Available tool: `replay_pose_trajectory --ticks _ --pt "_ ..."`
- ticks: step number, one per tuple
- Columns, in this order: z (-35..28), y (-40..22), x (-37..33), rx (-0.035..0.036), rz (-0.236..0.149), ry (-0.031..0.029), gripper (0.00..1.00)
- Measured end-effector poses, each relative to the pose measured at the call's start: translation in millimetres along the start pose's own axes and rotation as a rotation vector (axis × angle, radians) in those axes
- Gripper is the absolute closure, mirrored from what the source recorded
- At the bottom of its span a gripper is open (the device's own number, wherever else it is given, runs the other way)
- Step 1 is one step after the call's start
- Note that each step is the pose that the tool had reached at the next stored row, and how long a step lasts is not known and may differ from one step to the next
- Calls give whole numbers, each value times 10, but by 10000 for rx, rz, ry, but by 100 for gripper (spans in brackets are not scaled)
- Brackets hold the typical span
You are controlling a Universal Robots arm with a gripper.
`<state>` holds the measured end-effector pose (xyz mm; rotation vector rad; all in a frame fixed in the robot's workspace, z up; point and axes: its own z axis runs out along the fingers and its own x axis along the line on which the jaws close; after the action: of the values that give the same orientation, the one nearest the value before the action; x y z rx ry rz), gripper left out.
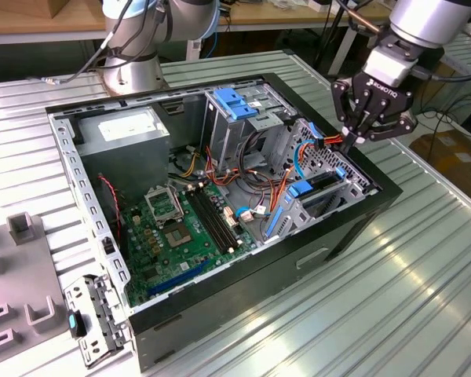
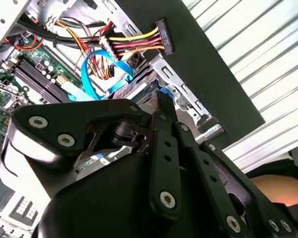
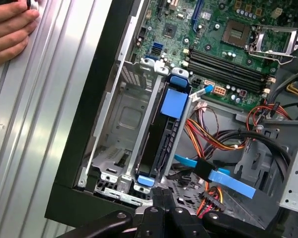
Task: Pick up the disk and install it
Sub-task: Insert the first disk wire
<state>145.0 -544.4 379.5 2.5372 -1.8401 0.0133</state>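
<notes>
First wrist view looks down the length of the disk, which stands on its edge in a slot of the metal cage. A blue tab caps each end, and a pale blue patch shows on its upper edge. The cage sits hard against the wall of the case at the exterior view's right, and the case rests on the ribbed worktop. From how it lies, the disk looks already slid into its bay, though I cannot tell whether it is fully home. The end effector has its fingers drawn together, and nothing shows between them. In the first wrist view it hangs just beyond the disk's nearer end, close to the blue tab there; whether it touches that tab I cannot tell. The disk's long axis runs straight away from the fingertips toward the motherboard, so the end effector stands almost in line with it rather than beside it. In the exterior view the end effector points down over the middle part of the case's right-hand rim, beyond the cage. Orange and yellow cables run close by the disk's inner side. A hand rests on the worktop outside the case, well apart from the disk.
</notes>
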Motion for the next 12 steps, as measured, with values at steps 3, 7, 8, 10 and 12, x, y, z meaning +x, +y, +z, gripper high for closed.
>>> replay_pose_trajectory --ticks 3,7,8,10,12 --pt "0 -23 -8 1 -71 -1 89" --pt "0 -34 -16 2 -154 0 89" --pt "0 -41 -19 2 -189 -1 89" --pt "0 -54 -18 3 -263 0 89" --pt "0 -61 -18 4 -324 0 89"
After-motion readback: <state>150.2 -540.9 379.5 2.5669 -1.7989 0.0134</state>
